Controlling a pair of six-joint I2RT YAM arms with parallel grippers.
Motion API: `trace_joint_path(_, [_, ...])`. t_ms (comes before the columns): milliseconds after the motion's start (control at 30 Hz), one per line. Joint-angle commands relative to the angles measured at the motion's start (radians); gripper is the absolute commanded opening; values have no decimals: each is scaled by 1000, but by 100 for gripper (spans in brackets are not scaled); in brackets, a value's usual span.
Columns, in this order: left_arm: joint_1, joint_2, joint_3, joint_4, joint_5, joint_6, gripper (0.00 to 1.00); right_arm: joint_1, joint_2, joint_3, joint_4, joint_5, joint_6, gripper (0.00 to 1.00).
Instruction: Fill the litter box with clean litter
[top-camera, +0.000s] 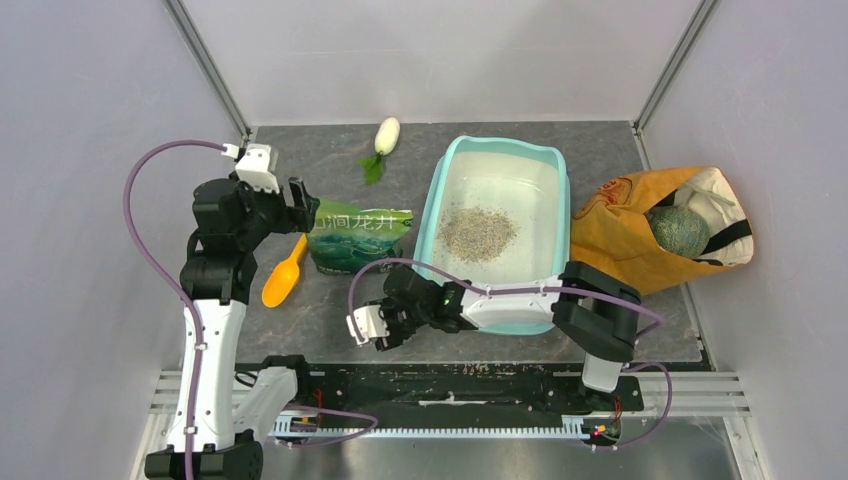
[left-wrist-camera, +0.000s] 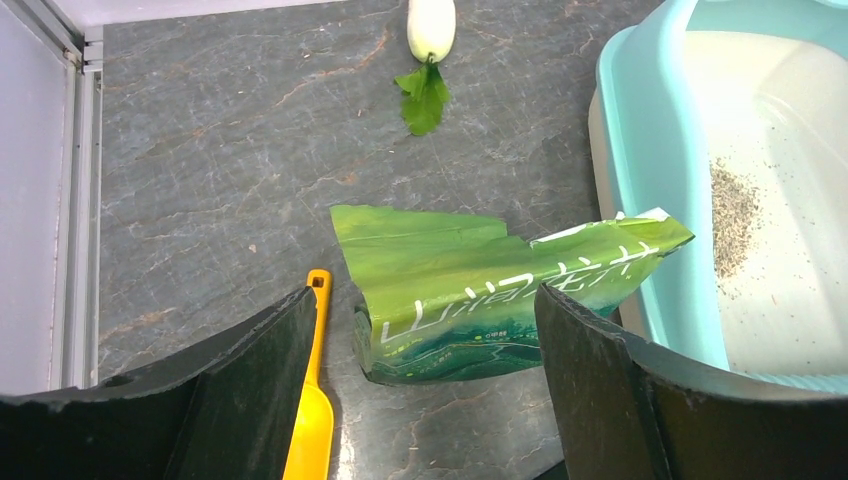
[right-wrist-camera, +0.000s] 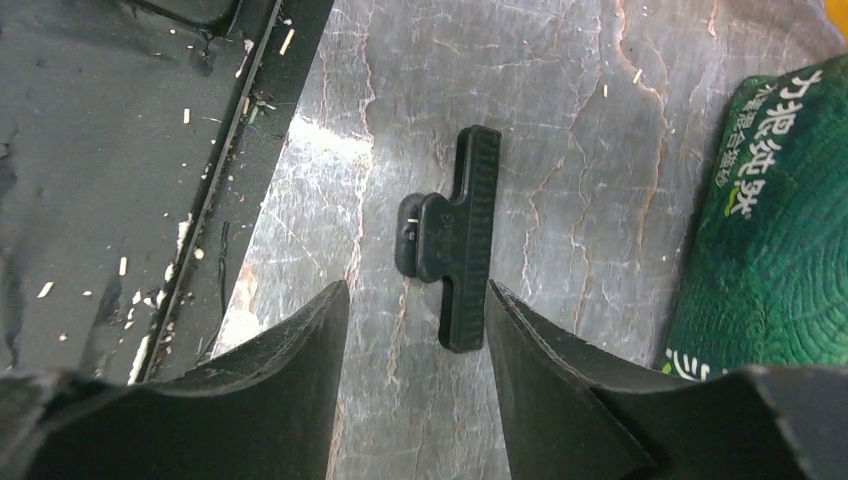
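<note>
The teal litter box with its white basin stands right of the table's middle. A small pile of beige-grey litter lies in the basin; it also shows in the left wrist view, inside the litter box. A green printed pouch lies against the box's left wall, its torn top open. My left gripper is open and empty, hovering over the pouch's left end. My right gripper is open and empty near the table's front edge, above a black clip.
An orange scoop lies left of the pouch, beside my left finger. A white radish with green leaves lies at the back. An orange cloth bag holding a green ball sits right of the box. The pouch's bottom corner is behind the clip.
</note>
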Motion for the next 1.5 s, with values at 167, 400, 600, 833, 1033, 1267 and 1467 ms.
trace_joint_path(167, [4, -24, 31, 51, 3, -29, 86, 35, 94, 8, 152, 42, -97, 58])
trace_joint_path(400, [5, -32, 30, 30, 11, -17, 86, 37, 139, -1, 227, 92, -99, 50])
trace_joint_path(600, [4, -30, 27, 25, 15, -15, 86, 36, 153, 6, 240, 97, -94, 31])
trace_joint_path(833, [4, -1, 41, 27, 58, 34, 87, 28, 89, 41, 178, 103, -53, 0])
trace_joint_path(1033, [5, 42, 106, 14, 283, 125, 92, -91, -85, 213, -117, -80, 129, 0])
trace_joint_path(1267, [4, 127, 222, 14, 547, 249, 92, -286, -260, 437, -417, -359, 317, 0])
trace_joint_path(1467, [0, 134, 219, -124, 858, 561, 89, -459, -308, 540, -618, -493, 333, 0])
